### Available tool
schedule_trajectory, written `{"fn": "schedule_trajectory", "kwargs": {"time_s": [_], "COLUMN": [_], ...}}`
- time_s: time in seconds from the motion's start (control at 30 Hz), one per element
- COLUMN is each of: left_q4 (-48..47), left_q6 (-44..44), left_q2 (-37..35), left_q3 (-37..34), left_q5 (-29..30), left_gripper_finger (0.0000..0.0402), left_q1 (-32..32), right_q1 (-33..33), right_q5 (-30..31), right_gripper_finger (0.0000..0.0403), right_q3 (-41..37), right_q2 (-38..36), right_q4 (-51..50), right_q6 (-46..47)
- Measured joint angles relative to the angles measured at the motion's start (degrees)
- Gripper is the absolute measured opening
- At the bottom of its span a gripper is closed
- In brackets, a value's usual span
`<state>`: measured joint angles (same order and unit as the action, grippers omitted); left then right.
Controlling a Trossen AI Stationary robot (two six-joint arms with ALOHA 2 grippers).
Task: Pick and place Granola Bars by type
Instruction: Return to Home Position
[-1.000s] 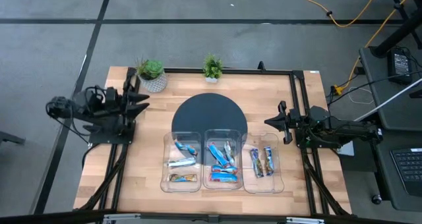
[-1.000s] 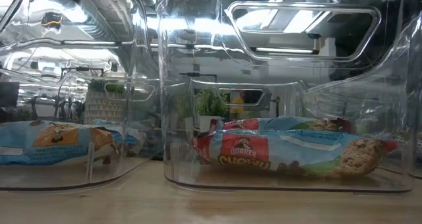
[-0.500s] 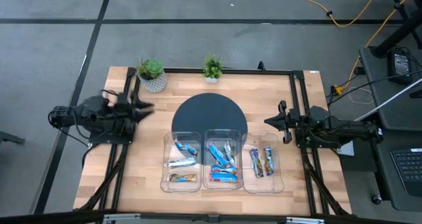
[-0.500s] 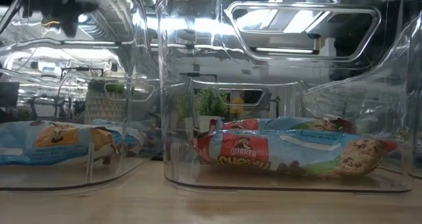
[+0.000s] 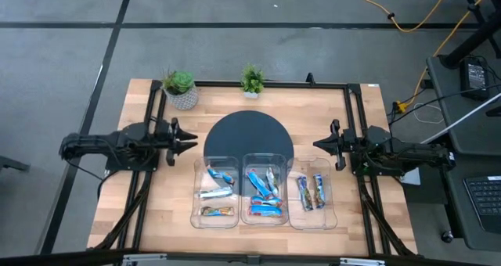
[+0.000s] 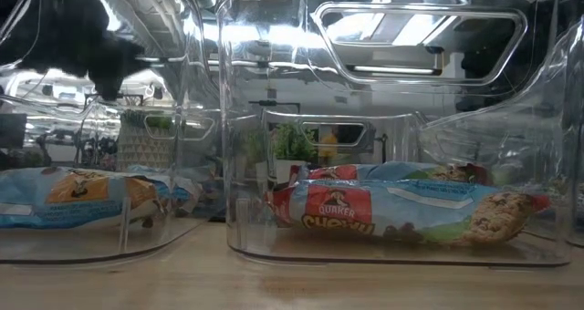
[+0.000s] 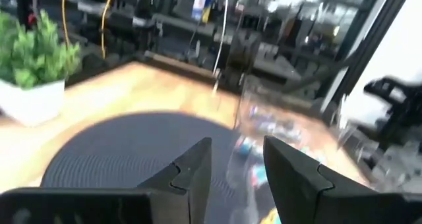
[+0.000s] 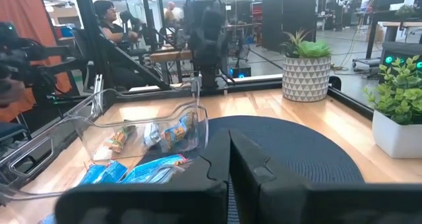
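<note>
1. The granola bars point(image 5: 262, 192) all lie inside three clear bins at the front of the bench point(image 5: 344, 109).
2. The left bin point(image 5: 196, 189) holds three bars. One of them has an orange mark point(image 6: 82, 193).
3. The middle bin point(image 5: 285, 189) holds a small pile of blue bars with red on them. From the low view one bar shows its red label point(image 6: 333, 211).
4. The right bin point(image 5: 333, 192) holds two bars, side by side.
5. I see no bar lying on the round dark mat point(image 5: 248, 137) or on the bare wood.
6. The left arm point(image 5: 117, 146) lies low at the left side of the bench. Its jaws point at the mat and stop just beside its left edge. They are open with nothing in them.
7. The right arm point(image 5: 391, 156) waits at the right side of the bench. Its jaws are closed and empty, and they point at the mat too.
8. Two little potted plants point(image 5: 179, 86) stand at the back edge, well apart from the bins.
9. I think the sorting is done, and the step now is going back to rest.
10. Next, the left arm should tuck in at its own side, as the right arm does. It should stay clear of the near plant and the left bin.
</note>
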<state>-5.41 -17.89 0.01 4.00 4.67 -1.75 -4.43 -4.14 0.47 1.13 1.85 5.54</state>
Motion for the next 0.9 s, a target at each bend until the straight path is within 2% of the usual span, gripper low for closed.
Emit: {"fn": "schedule_trajectory", "kwargs": {"time_s": [0.2,0.37,0.5,0.63,0.8,0.9], "left_q4": [-1.12,-0.81,-0.81,-1.15,-1.19,-1.0], "left_q6": [3.41,7.88,11.32,9.88,9.95,8.96], "left_q2": [1.11,1.17,1.22,1.25,1.27,1.27], "left_q3": [-0.84,-0.84,-0.84,-0.84,-0.84,-0.84], "left_q5": [-2.74,0.59,0.1,-3.05,-2.83,-4.92], "left_gripper_finger": [0.0129,0.0125,0.0125,0.0127,0.0127,0.0124], "left_q1": [-2.6,-3.68,-3.73,-3.27,-3.18,-3.14], "right_q1": [0.0,0.0,0.0,0.0,0.0,0.0], "right_q5": [0.04,0.04,0.04,0.04,0.04,0.04], "right_gripper_finger": [0.0008,0.0008,0.0008,0.0008,0.0008,0.0008], "right_q3": [0.0,0.0,0.0,-0.02,-0.02,-0.02], "right_q2": [0.0,0.0,0.0,0.0,0.0,0.0], "right_q4": [0.01,-0.05,-0.05,-0.05,-0.05,-0.05], "right_q6": [0.0,0.02,0.02,0.01,0.02,0.02]}}
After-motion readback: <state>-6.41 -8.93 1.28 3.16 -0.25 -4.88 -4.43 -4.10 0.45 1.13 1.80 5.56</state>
